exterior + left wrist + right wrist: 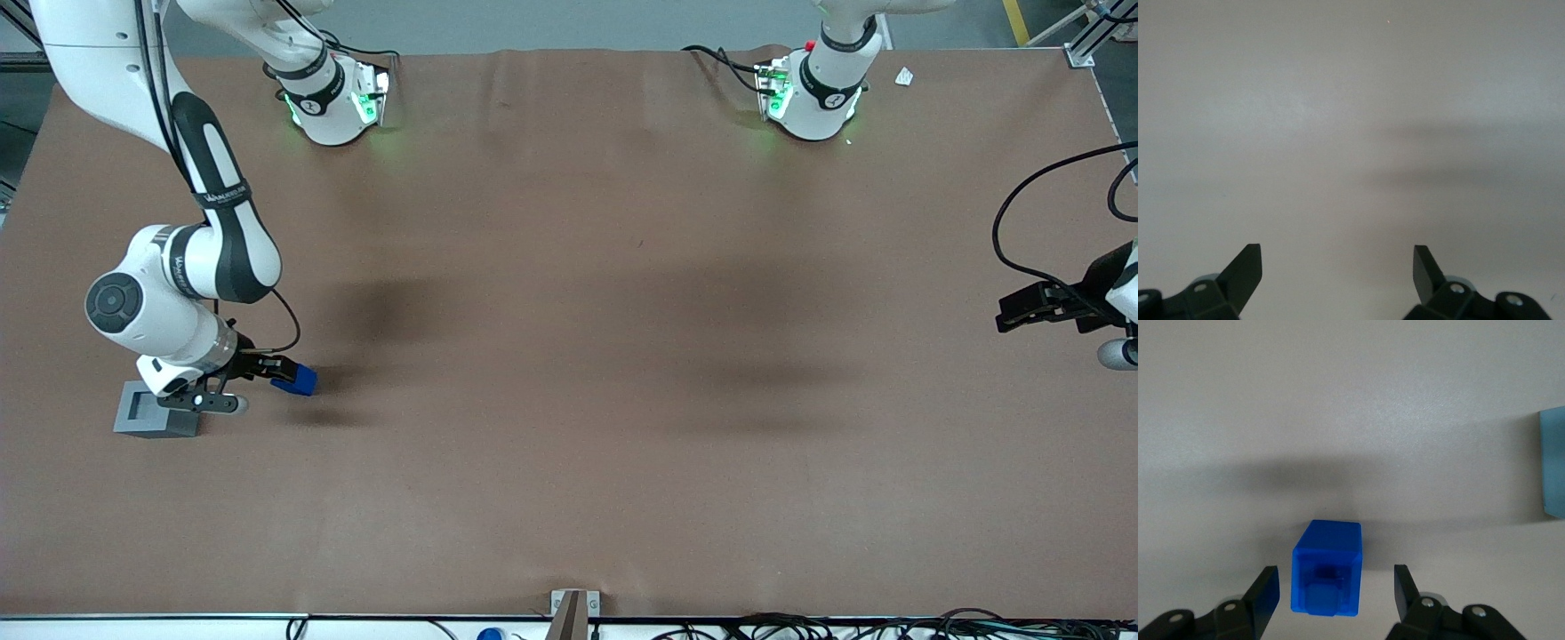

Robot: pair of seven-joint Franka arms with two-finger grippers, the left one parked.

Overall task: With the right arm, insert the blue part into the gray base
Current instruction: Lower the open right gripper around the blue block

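One blue part and one gray base lie on the brown bench, both toward my working arm's end and nearer the front edge than the edge where the arm bases stand. My right arm reaches down over them, and my pincer stands released: its two black fingers flank the blue part with a clear gap on each side, touching neither face.

In the right wrist view the blue part is a single elongated block, its long axis running straight out from between my fingers, parallel to them; the end nearest my pincer is open and hollow. I cannot tell whether it rests flat on the bench or is slightly tilted.

The gray base stands just beside my pincer, on its side away from the parked arm, with part of my wrist overlapping it in the front view. Its square recess faces upward. In the wrist view only one pale edge of the gray base shows. Blue part and base are near each other but apart.
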